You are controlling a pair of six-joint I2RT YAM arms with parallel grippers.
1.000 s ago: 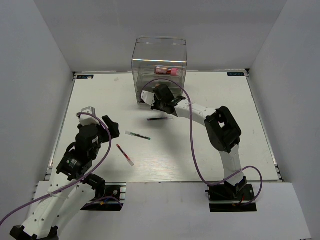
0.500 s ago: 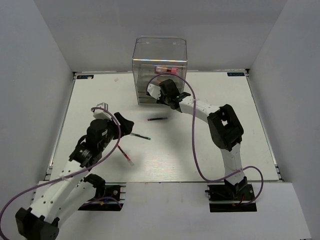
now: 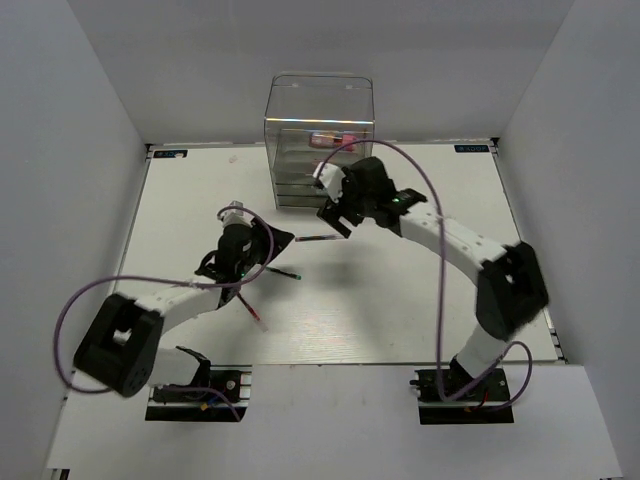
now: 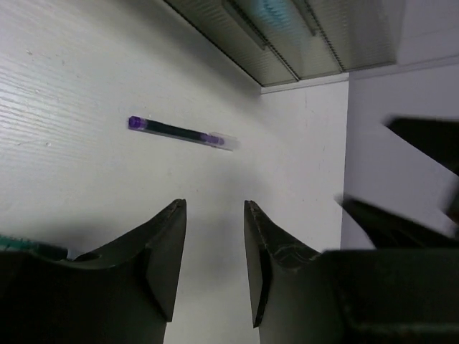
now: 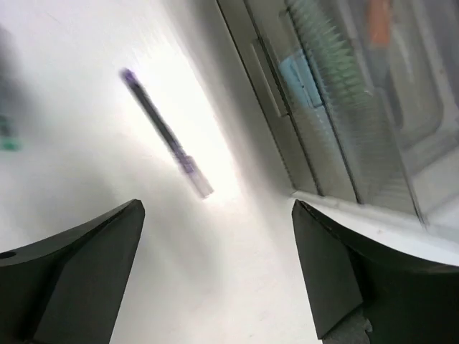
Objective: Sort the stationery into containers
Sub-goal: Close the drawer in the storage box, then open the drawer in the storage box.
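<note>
The left pincer [image 3: 279, 240] hangs low over the counter [image 3: 450, 300]. Its two fingers [image 4: 166, 251] stand a narrow gap apart with nothing between them. Ahead of its tips, across a stretch of bare counter, lies the thin dark pen [image 4: 183, 133] with purple ends. It lies crosswise to the pincer's line and touches neither finger. Farther ahead of this pincer stands the drawer box [image 4: 287, 36]. Just behind its left finger, at the frame's edge, the green-tipped pen [image 4: 29, 247] shows. Seen from above, the red-white pen [image 3: 252, 310] lies farther back, near this arm's wrist.

The right pincer [image 3: 335, 217] is spread wide and empty, its fingers [image 5: 86, 251] far apart. The same thin dark pen lies ahead of it and slightly to the left, clear of both fingers. The drawer fronts rise ahead to its right. This view is blurred, but through the translucent drawers a light blue marker [image 5: 297, 75], a pale green marker [image 5: 323, 43] and an orange marker [image 5: 379, 21] can be made out. From above, the pink tube [image 3: 335, 141] rests inside the box, beyond the right pincer.
</note>
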